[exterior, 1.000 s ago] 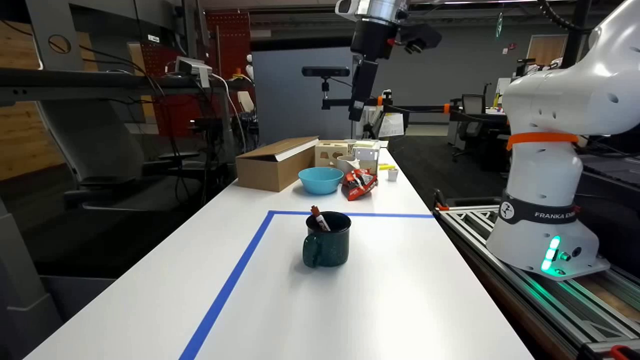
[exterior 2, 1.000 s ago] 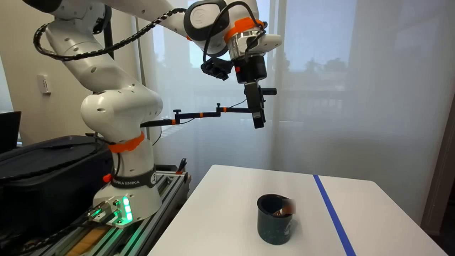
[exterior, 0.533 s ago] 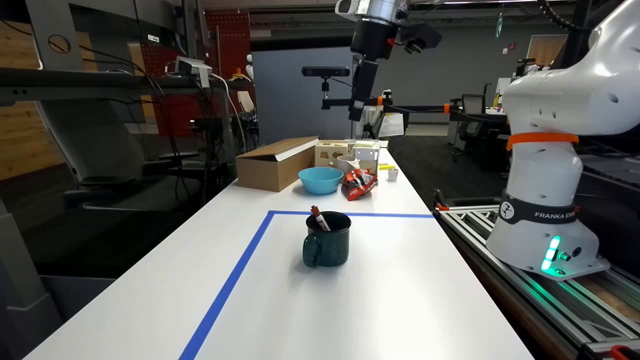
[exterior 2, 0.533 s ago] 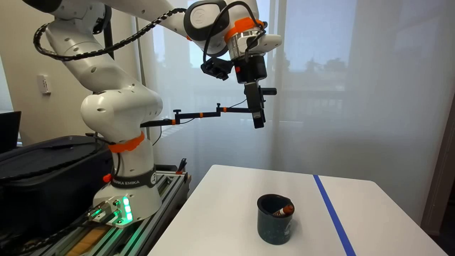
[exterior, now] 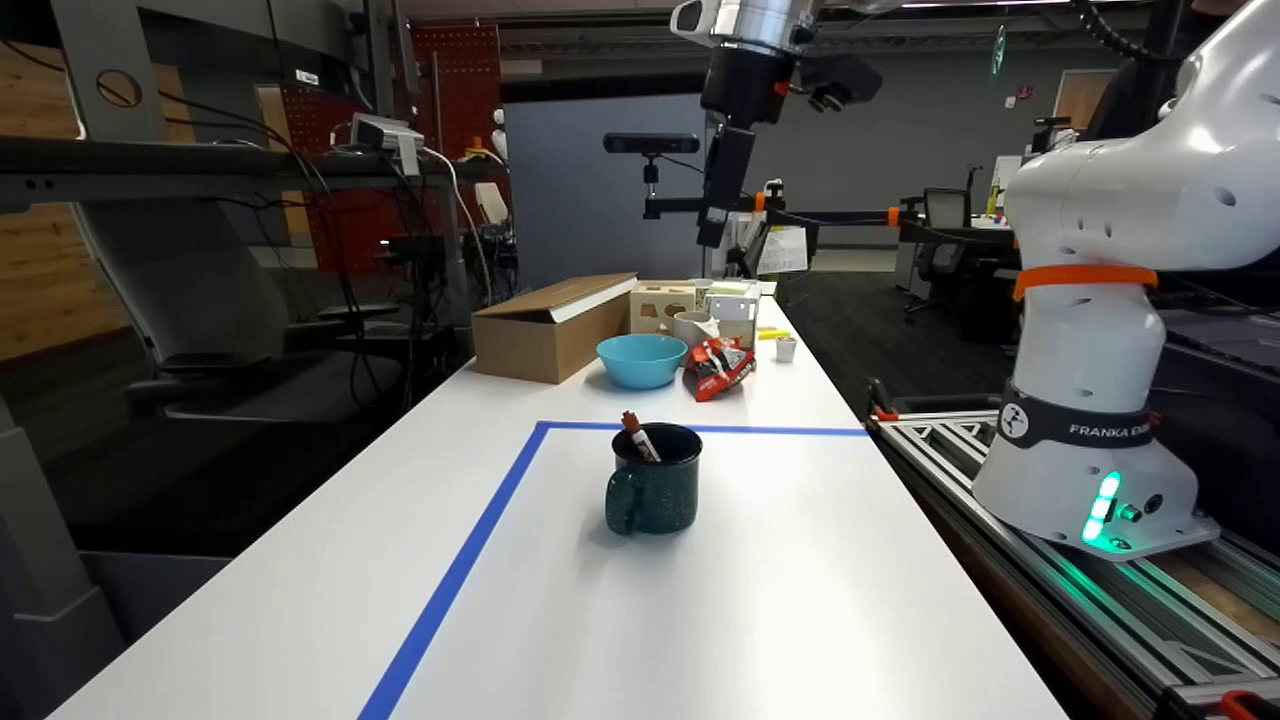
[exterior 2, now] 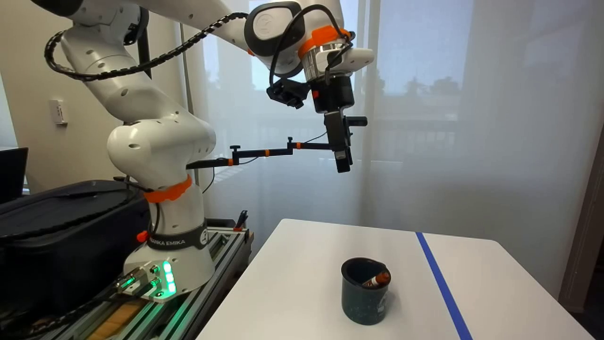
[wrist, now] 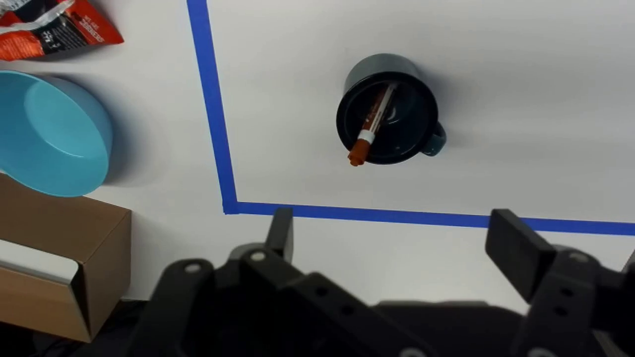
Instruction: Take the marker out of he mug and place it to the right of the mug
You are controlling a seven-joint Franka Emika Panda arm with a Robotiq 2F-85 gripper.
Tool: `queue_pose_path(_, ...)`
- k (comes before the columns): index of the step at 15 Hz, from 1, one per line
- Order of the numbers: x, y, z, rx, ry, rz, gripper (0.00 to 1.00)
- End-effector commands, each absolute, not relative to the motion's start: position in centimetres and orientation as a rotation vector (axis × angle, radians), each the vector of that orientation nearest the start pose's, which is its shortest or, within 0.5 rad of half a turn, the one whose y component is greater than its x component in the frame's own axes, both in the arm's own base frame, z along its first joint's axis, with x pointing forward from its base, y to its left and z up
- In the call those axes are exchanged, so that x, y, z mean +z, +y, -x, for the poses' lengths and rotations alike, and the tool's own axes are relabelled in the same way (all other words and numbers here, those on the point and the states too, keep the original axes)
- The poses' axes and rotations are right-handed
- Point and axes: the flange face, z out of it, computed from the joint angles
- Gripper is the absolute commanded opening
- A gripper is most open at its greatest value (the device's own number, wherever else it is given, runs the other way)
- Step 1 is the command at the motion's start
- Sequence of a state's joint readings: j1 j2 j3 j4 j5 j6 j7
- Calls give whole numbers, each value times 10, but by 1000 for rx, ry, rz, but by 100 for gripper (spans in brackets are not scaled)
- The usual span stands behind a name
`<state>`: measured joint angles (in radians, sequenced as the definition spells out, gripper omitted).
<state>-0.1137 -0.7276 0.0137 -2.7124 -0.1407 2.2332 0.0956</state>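
The dark teal mug (exterior: 668,497) stands upright on the white table in both exterior views (exterior 2: 363,302) and in the wrist view (wrist: 384,65). The marker (exterior: 641,438) leans inside it, its reddish-brown cap sticking out over the rim. Its cap also shows in an exterior view (exterior 2: 380,279), and its white and brown body lies across the dark inside in the wrist view (wrist: 374,114). My gripper (wrist: 392,218) is open and empty, its fingers wide apart. It hangs high above the table, well clear of the mug, in both exterior views (exterior: 711,238) (exterior 2: 343,167). The marker's lower end is hidden inside the mug in both exterior views.
Blue tape (exterior: 480,540) marks lines on the table around the mug. Beyond the tape stand a light-blue bowl (exterior: 641,361), a red snack bag (exterior: 720,368) and a cardboard box (exterior: 545,335). A camera on an arm (exterior: 652,144) stands behind the gripper.
My gripper has moved down very slightly within the last half second. The mug and the marker have not moved.
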Motion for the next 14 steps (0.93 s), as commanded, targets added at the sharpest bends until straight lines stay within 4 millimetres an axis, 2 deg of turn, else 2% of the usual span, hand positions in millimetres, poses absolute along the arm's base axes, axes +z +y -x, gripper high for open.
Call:
queue_pose_path(1,436,-29,-343,-578,349,3274,100)
queue_pose_path(2,447,-26,-362,-623,414,3269,100)
queue_pose_path(6,431,-13,-372,-754,742,3202,100)
queue_pose_path(11,389,-15,-383,-773,1148,3173,100)
queue_pose_path(14,359,-14,-385,-728,1298,3160,100)
